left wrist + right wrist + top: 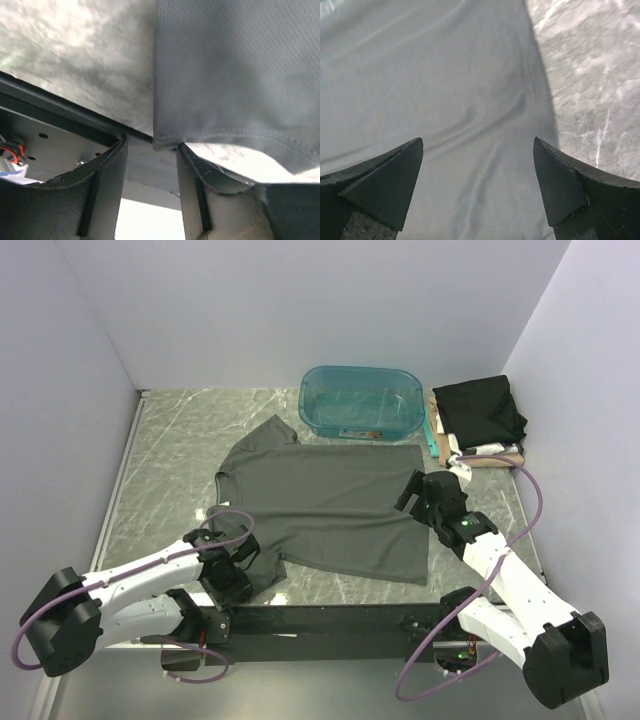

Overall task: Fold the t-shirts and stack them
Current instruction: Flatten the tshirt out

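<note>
Left of the tub (pixel 318 418) and well nearer than it: left gripper (pixel 237 562) (pixel 150 145), set low at a sleeve of the grey tee (pixel 330 505), jaws parted, nothing pinched. From the wrist, sleeve hem corner right at the fingertips (pixel 192 160); placed so, by the look of it, to close on that corner and start a fold.

Straight in front of the tub, on the table (pixel 170 470): the grey tee, spread flat and not yet folded, collar left, hem right. Probably laid out like this to offer each arm an edge.

Near-right of the tub: right gripper (pixel 415 490) (pixel 479 145), hovering over the tee's hem edge, spread wide, holding nothing; likely lined up to take that side.

Just right of the tub: black tee (pixel 480 410) folded atop pale tees (pixel 488 458), evidently the stack awaiting the grey one.
</note>
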`<state>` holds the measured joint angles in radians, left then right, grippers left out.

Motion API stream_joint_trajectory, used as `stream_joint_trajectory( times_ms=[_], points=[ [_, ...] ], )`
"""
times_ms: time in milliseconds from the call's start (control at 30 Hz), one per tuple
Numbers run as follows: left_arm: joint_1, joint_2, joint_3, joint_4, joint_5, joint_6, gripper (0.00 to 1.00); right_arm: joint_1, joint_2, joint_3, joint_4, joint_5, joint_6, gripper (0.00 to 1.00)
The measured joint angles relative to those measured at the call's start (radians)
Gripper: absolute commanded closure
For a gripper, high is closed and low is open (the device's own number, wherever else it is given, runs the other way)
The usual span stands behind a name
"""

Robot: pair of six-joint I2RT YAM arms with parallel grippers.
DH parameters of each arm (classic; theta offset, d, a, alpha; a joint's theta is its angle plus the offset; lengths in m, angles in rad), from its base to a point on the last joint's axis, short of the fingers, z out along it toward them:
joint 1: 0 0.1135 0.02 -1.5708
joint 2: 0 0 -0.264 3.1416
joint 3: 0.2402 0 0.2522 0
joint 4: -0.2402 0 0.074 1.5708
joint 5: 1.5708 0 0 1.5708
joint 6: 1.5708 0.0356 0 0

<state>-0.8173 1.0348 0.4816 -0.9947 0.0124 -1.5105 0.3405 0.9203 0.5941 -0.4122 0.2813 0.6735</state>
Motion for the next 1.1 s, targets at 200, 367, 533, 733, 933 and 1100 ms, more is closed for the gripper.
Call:
stream_joint_trajectory(
  times_ms=[200, 367, 533, 733, 933, 1100],
  points=[
    [-0.003, 0.047, 0.019, -0.001, -0.039, 0.0, 0.51, -0.001, 0.008, -0.014, -0.013, -0.087, -0.053, 0.04],
    [-0.003, 0.048, 0.034, 0.013, -0.087, 0.004, 0.5, -0.001, 0.012, -0.035, -0.032, -0.15, -0.091, 0.04],
    [-0.002, 0.058, 0.065, 0.03, -0.123, 0.014, 0.76, -0.001, -0.017, -0.047, -0.047, -0.183, -0.107, 0.04],
    [-0.002, 0.1, 0.077, 0.024, -0.134, 0.042, 0.99, -0.001, -0.042, -0.047, -0.073, -0.201, -0.124, 0.04],
    [-0.002, 0.051, 0.096, -0.03, -0.135, 0.058, 0.99, 0.007, -0.042, -0.047, -0.166, -0.29, -0.112, 0.04],
    [-0.002, -0.035, 0.093, -0.054, -0.116, 0.063, 0.99, 0.088, -0.054, -0.039, -0.273, -0.327, -0.028, 0.04]
  ],
)
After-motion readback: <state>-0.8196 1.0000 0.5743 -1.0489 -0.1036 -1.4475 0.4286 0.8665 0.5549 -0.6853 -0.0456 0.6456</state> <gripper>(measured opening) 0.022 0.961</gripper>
